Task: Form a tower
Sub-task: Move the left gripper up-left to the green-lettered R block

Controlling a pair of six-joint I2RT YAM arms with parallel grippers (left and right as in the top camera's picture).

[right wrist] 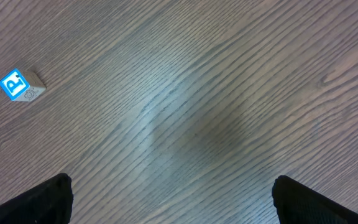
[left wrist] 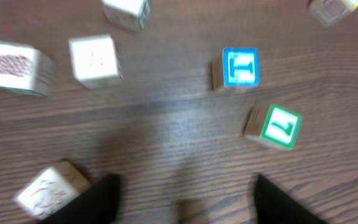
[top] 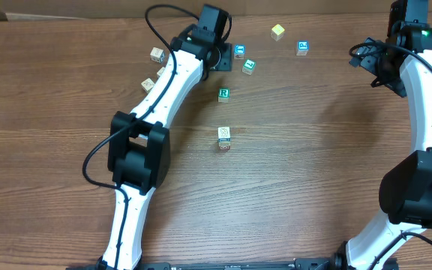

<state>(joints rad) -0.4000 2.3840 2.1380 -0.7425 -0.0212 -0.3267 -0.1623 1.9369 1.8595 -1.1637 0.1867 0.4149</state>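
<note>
Pale face uppermost, the tower is standing upright while our left gripper is hovering near its far side, jaws apart and empty, and our right gripper, spread wide, is hanging well off, so we are favouring the left.

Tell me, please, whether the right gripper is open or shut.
Open: the right gripper shows its fingers far apart at the right wrist view's lower corners, only table between them.
</note>
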